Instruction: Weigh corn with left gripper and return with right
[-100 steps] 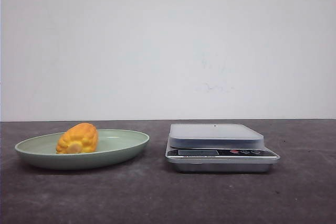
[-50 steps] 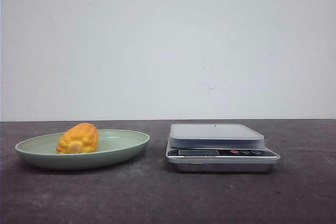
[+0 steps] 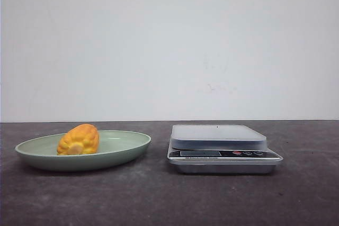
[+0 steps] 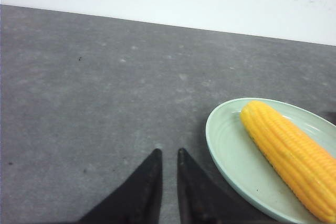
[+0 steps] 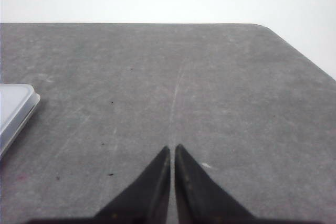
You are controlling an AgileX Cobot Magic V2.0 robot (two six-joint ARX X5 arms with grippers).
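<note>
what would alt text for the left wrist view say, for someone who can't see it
A yellow corn cob lies in a pale green oval plate on a dark grey table. The left gripper is over bare table beside the plate, its two black fingers nearly together and holding nothing. A white wall runs behind.

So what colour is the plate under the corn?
Pale green plate, clearest in the left wrist view; corn is yellow-orange.

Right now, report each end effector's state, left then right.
Left end effector: closed, holding nothing; the corn lies apart on the plate.
Right end effector: closed, holding nothing, over bare table.
</note>
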